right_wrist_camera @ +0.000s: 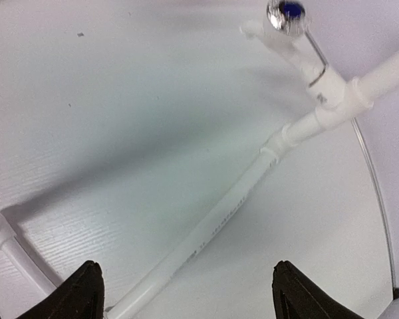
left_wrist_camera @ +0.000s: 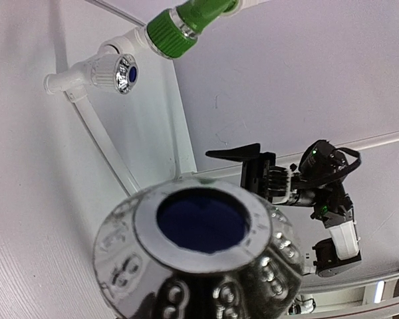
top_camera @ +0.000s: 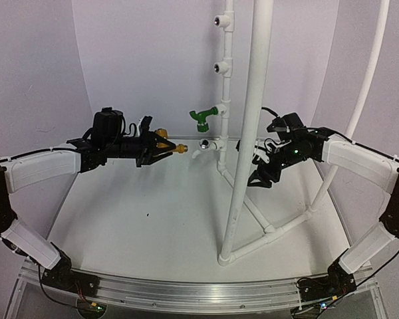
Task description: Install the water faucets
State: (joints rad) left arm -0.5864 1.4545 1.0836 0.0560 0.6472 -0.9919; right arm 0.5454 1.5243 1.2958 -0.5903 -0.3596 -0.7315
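The left arm reaches level toward 3 o'clock, its left hand (top_camera: 158, 149) clamped on the shiny brass-gold faucet (top_camera: 180, 147), whose tip points at the white pipe frame (top_camera: 242, 166). In the left wrist view, the faucet's round chrome knob (left_wrist_camera: 199, 266) has a blue centre. The right arm folds in from 3 o'clock. Its right hand (top_camera: 257, 171) is wide and empty, with black fingers (right_wrist_camera: 84, 294) over the smooth white bench (top_camera: 139, 219). The green faucet (top_camera: 202, 118) is mounted on the upright pipe, at 1 o'clock from the brass one.
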